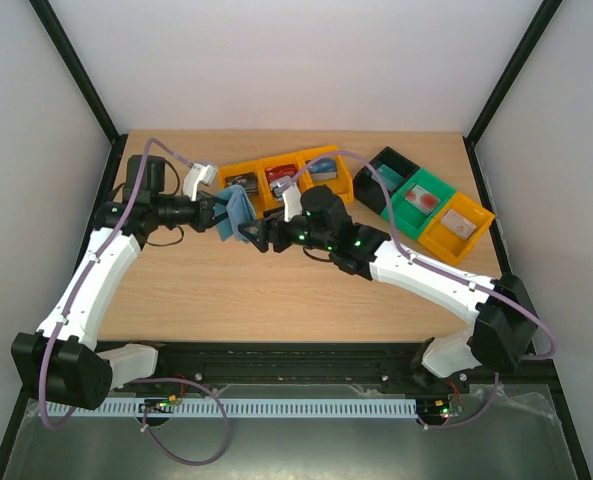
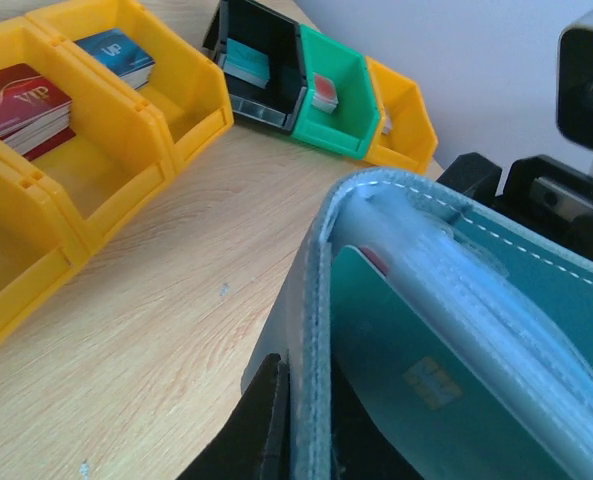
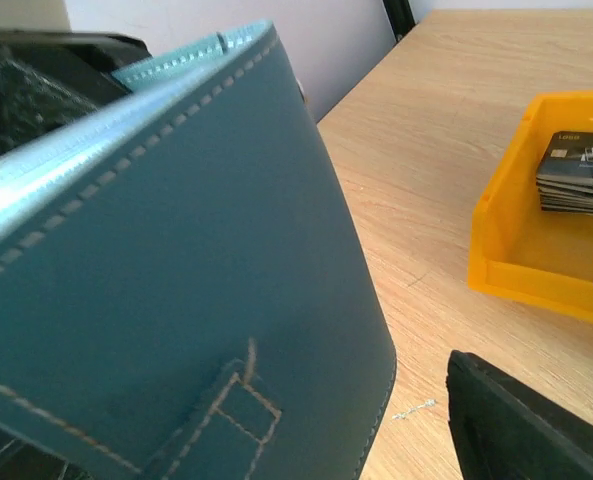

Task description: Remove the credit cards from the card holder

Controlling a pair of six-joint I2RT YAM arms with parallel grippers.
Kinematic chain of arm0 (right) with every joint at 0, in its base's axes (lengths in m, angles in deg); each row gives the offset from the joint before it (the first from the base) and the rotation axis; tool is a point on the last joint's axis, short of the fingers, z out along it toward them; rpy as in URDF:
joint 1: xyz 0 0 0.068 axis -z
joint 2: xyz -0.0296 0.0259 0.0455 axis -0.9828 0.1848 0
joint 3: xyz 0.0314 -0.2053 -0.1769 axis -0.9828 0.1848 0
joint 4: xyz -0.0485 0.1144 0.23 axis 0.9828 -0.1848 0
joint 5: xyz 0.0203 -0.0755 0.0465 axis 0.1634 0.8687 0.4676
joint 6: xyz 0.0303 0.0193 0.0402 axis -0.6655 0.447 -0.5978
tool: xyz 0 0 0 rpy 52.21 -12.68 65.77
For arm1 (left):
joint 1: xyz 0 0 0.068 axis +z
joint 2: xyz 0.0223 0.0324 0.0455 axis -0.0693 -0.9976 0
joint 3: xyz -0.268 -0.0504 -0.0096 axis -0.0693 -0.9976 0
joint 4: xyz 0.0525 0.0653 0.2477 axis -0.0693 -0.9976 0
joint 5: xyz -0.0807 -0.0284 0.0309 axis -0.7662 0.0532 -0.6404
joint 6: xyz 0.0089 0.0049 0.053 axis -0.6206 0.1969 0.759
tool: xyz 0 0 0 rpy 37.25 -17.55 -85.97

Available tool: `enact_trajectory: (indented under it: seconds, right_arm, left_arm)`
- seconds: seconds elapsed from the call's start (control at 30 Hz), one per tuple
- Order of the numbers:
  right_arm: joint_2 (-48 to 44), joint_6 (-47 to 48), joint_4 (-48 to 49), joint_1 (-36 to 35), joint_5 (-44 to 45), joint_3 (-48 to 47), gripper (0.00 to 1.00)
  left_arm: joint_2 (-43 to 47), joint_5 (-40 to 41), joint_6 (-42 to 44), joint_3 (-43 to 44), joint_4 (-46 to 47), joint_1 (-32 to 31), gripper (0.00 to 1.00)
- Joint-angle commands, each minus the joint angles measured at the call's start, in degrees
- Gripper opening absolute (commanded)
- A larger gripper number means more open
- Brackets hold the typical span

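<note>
Card holder [image 1: 238,213]: teal, open, held up off the surface [image 1: 276,290], just in front of the yellow bins [image 1: 259,163].
Credit card [image 2: 406,385]: teal, with a chip, seated in a clear inner sleeve.
Left jaws: clenched on the holder's cover edge.
Right jaws: parted beside the holder; visible finger [image 3: 516,430] clear of the cover.

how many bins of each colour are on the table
yellow bins: 4
green bin: 1
black bin: 1
total: 6
</note>
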Motion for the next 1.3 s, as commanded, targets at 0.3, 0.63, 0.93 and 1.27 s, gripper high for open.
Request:
enact_trajectory:
  seconds: [0.3,0.63,0.93,1.27]
  right_arm:
    - [1.0,3.3,-1.0,-2.1,6.7,-2.4,0.93]
    - [2.5,8.8,0.0,-8.3,21.1,-3.6,0.99]
    - [1.3,4.9,0.9,-5.5,28.5,-2.0,0.80]
    - [-2.6,5.5,-2.7,-0.2,24.2,0.9,0.76]
  left_arm:
    - [1.1,3.0,0.6,0.9,-0.4,-0.8,0.02]
    - [1.0,10.3,-0.5,1.0,0.1,-1.0,0.02]
    - [1.4,7.4,0.1,1.1,-0.4,-1.0,0.02]
    - [1.5,0.8,1.2,1.3,-1.2,-0.9,0.02]
